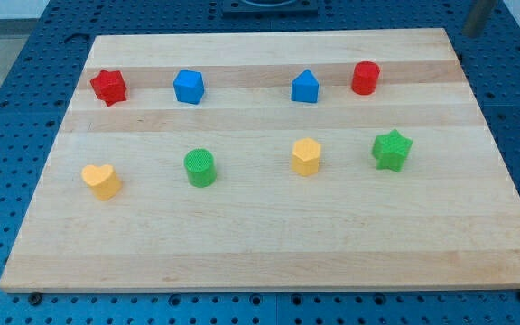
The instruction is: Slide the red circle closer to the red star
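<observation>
The red circle (366, 78) is sitting at the counter's (269, 253) upper right; the red star (109, 87) is sitting far left of it; my tip (478, 32) is hovering beyond the circle's upper right, holding nothing.

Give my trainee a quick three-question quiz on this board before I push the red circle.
1. True or false: the red circle touches the red star.
2. Which blocks sit between them? A) two blue blocks B) two green blocks
3. My tip is near the view's top ____ corner.

Key: 1 false; 2 A; 3 right.
</observation>
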Controlling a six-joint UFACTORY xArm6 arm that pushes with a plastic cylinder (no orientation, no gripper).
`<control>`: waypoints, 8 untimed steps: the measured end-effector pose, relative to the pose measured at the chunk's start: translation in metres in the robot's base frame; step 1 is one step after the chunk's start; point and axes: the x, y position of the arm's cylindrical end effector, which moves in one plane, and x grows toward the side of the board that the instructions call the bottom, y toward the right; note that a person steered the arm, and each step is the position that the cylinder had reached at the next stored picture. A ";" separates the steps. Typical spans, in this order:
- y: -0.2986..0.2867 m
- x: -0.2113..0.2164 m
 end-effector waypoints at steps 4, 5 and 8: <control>-0.018 0.043; -0.035 0.041; -0.107 0.071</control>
